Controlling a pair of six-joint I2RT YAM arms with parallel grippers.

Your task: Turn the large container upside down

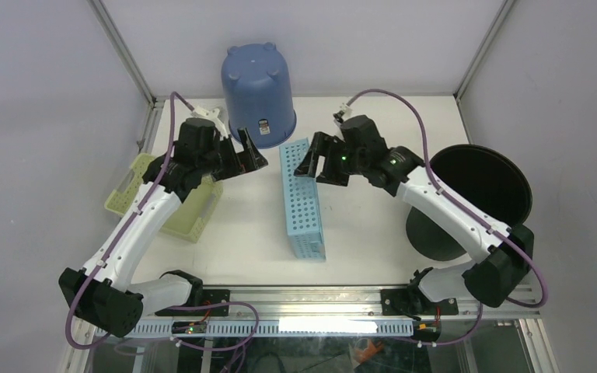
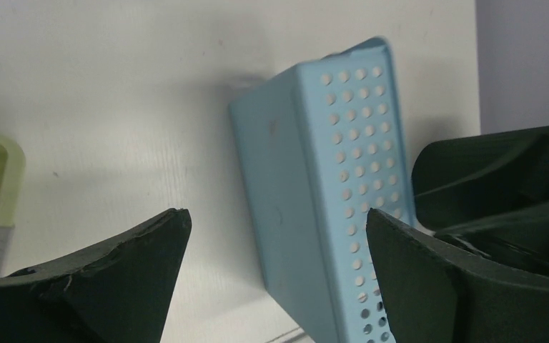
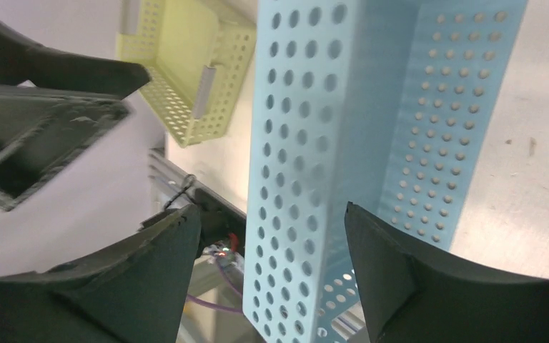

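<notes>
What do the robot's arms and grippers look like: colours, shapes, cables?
The left arm and right arm have white shells, black joints and a looping purple cable each. The left gripper and right gripper are black with wedge-shaped fingers. A green light marks the right wrist.

There are two perforated baskets (image 1: 303, 203) (image 1: 193, 211) and two buckets (image 1: 258, 85) (image 1: 483, 183).
</notes>
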